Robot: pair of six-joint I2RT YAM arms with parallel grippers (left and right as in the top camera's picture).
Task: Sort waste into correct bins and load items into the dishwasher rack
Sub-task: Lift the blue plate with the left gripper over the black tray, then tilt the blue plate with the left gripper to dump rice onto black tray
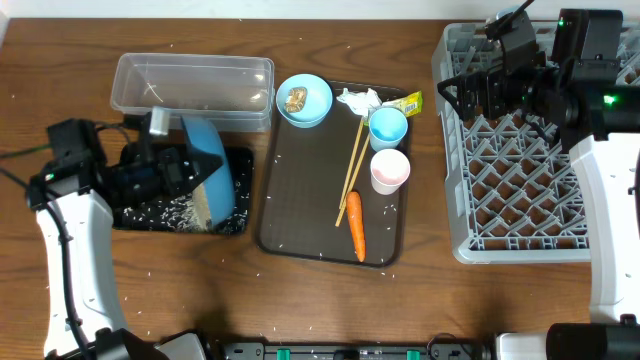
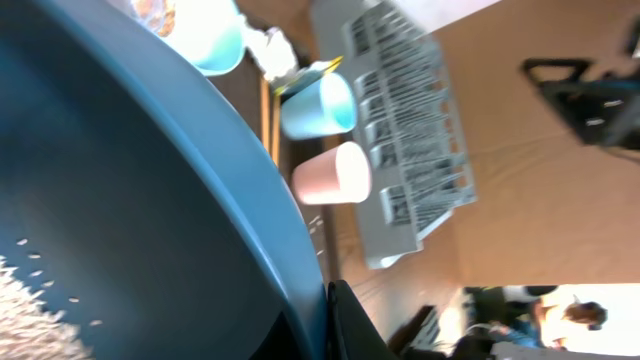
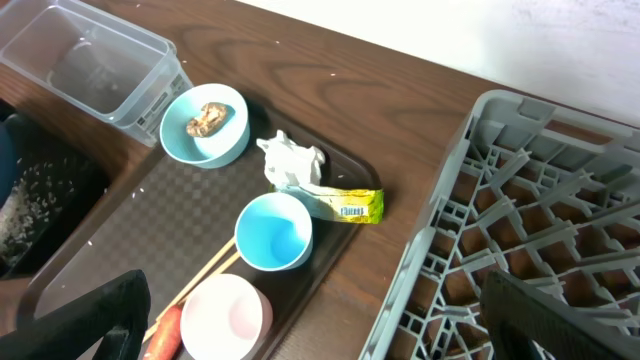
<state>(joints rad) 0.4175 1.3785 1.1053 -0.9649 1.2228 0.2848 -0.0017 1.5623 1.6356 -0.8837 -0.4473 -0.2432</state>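
At nine o'clock the left gripper [image 1: 190, 168] is clamped tight on the rim of the dish [image 1: 212, 160]. The dish is tipped on edge over the black tray [image 1: 238, 222], where rice [image 1: 165, 212] lies scattered. At two o'clock the right gripper [image 1: 470, 95] hangs over the rack [image 1: 520, 200], jaws spread wide and apparently empty.

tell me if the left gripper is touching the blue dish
Touching. Overhead, the left gripper has its jaws shut on the blue dish, holding it tilted.

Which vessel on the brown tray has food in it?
The small light-blue bowl, holding a brown food lump; the light-blue cup and the pale pink cup are both empty.
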